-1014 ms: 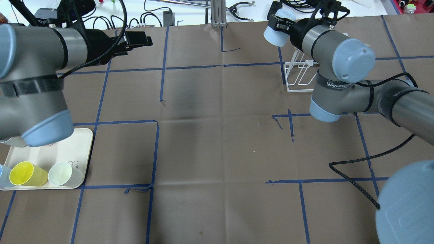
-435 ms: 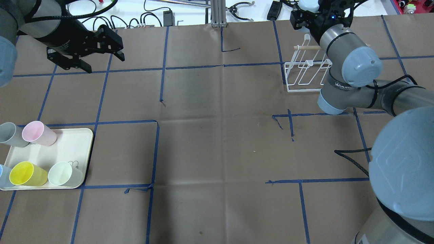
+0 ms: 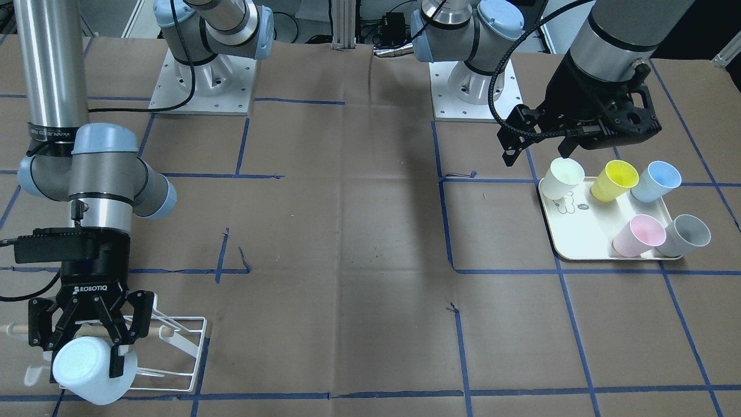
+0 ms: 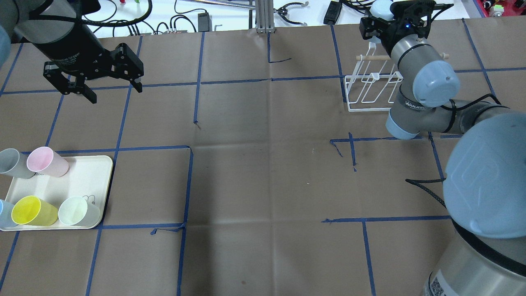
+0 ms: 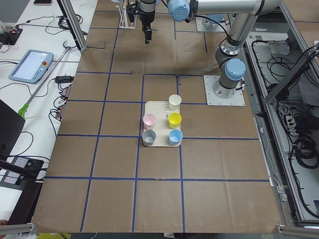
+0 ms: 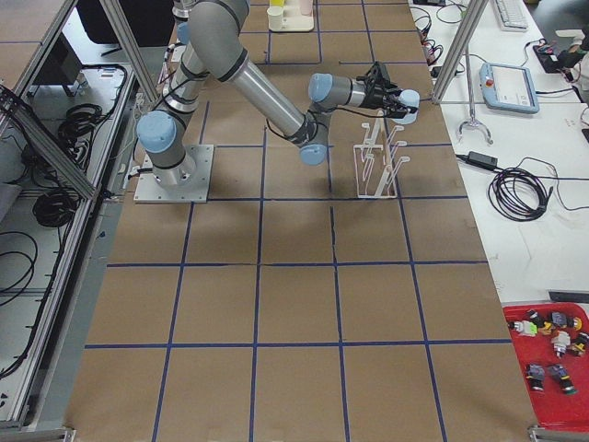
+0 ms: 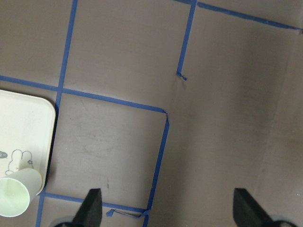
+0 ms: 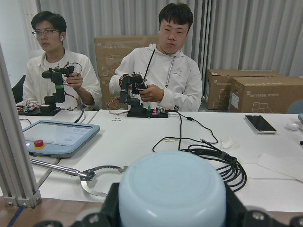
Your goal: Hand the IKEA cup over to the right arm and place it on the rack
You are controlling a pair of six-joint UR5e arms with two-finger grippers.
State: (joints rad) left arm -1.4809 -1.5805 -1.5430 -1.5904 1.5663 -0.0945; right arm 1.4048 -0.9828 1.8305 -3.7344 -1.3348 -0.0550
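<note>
Front view, unlike overhead, shows right fingers (image 3: 116, 350) apparently clamping the cup (image 3: 87, 370).

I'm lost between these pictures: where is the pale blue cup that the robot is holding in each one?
Front-facing: pale blue cup, bottom left, in the right gripper.
Overhead: cup at the top right edge, mostly hidden behind that gripper.
Exterior left: cannot make it out.
Exterior right: cup, upper middle, at the arm's tip.
Left wrist: not in it.
Right wrist: cup, bottom centre, large.
Shared landmark: the white rack close by.
</note>
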